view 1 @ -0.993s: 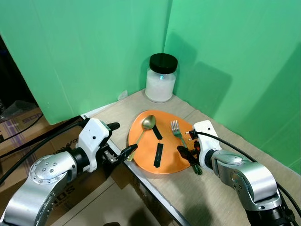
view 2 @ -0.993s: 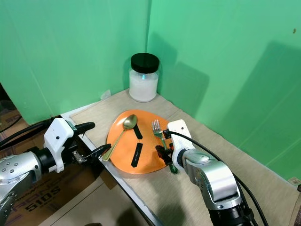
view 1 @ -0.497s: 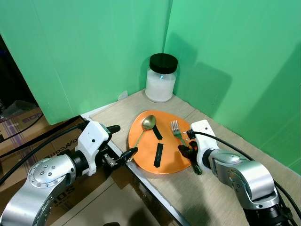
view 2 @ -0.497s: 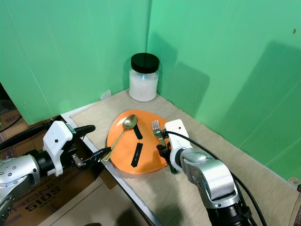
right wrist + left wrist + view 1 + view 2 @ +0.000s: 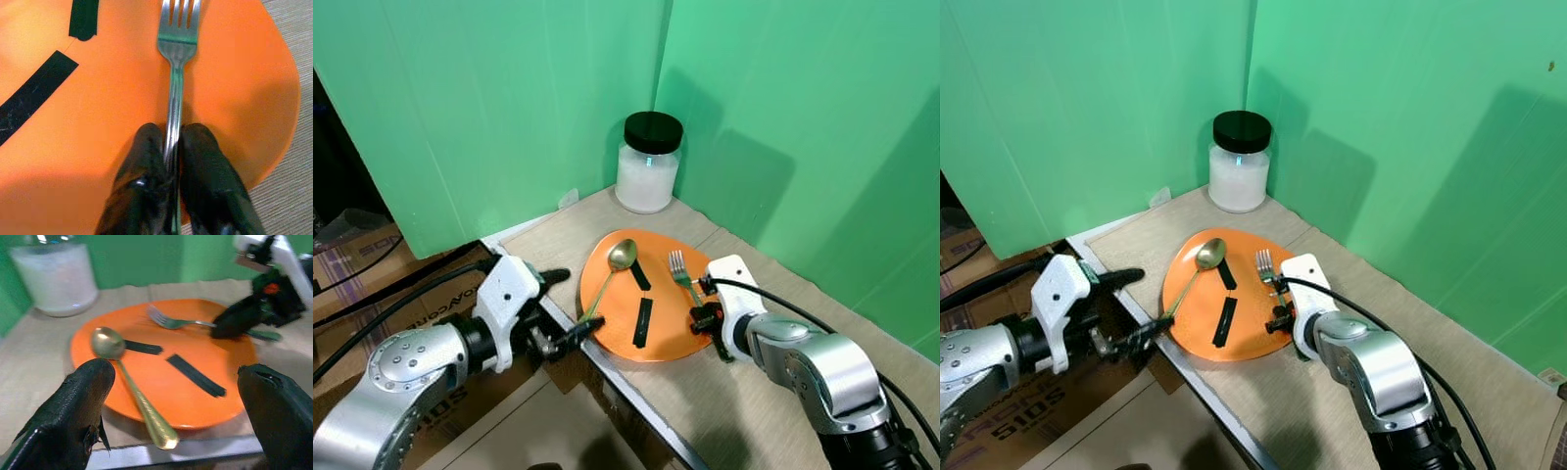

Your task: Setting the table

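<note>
Left gripper (image 5: 171, 396): fingers spread wide apart, empty, at the table (image 5: 548, 235) edge, just short of the spoon (image 5: 610, 270) handle's tip. The spoon lies on the orange plate (image 5: 661, 338), bowl toward the jar (image 5: 648, 163), handle overhanging the plate's left rim. Two black strips (image 5: 642, 321) lie mid-plate. The fork (image 5: 177, 58) lies on the plate's right side. Right gripper (image 5: 172, 147): fingers pinched on the fork's handle, at the plate's right rim.
</note>
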`<state>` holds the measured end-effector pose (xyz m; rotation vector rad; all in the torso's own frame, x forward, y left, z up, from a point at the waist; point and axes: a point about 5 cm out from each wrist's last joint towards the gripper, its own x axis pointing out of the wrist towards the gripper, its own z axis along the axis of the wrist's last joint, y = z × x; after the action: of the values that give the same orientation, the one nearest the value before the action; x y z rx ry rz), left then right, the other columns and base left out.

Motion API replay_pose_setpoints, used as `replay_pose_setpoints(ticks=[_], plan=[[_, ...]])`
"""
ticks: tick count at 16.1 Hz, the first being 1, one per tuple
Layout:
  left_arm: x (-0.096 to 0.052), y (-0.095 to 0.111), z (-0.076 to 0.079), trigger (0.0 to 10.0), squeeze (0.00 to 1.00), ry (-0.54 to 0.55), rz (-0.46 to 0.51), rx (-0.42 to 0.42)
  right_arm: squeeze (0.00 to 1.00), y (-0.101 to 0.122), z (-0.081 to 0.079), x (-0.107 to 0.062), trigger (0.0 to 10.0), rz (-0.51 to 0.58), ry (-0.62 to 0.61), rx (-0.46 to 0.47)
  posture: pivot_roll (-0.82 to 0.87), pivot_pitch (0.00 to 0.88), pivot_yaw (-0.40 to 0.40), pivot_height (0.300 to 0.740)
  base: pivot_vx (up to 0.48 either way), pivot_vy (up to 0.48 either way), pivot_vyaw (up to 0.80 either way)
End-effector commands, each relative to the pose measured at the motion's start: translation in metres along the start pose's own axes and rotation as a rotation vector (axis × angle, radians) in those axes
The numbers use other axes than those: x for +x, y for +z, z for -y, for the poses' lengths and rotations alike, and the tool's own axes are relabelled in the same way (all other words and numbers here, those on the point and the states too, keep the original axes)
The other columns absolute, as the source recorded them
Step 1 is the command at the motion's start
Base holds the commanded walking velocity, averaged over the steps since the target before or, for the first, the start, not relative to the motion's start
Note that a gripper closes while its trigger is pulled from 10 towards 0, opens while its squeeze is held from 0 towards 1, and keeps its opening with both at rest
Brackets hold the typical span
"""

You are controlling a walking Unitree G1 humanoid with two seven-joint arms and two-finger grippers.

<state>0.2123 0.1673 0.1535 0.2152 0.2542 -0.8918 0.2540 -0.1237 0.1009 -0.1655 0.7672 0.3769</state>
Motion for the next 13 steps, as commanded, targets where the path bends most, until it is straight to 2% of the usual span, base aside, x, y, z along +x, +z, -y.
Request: replay_pose_setpoints(ticks=[1, 7, 10, 13], plan=[[-0.001, 0.000, 0.003, 10.0, 0.00, -0.054, -0.008, -0.010, 0.00, 0.001, 0.002, 0.000, 0.0, -0.015, -0.009, -0.011, 0.05, 0.000, -0.095, 0.740, 0.000, 0.000, 0.00], [-0.001, -0.007, 0.006, 10.0, 0.00, -0.147, -0.058, -0.008, 0.00, 0.002, 0.003, -0.003, 0.0, 0.015, -0.010, 0.007, 0.04, 0.000, -0.094, 0.740, 0.000, 0.000, 0.00], [-0.003, -0.008, 0.006, 10.0, 0.00, -0.145, -0.071, 0.006, 0.00, 0.003, 0.003, -0.007, 0.0, 0.046, 0.003, 0.024, 0.04, 0.000, -0.096, 0.740, 0.000, 0.000, 0.00], [-0.004, -0.007, 0.004, 10.0, 0.00, -0.143, -0.077, 0.018, 0.00, 0.017, 0.025, -0.029, 0.0, 0.168, -0.083, 0.083, 0.03, 0.000, -0.092, 0.740, 0.000, 0.000, 0.00]])
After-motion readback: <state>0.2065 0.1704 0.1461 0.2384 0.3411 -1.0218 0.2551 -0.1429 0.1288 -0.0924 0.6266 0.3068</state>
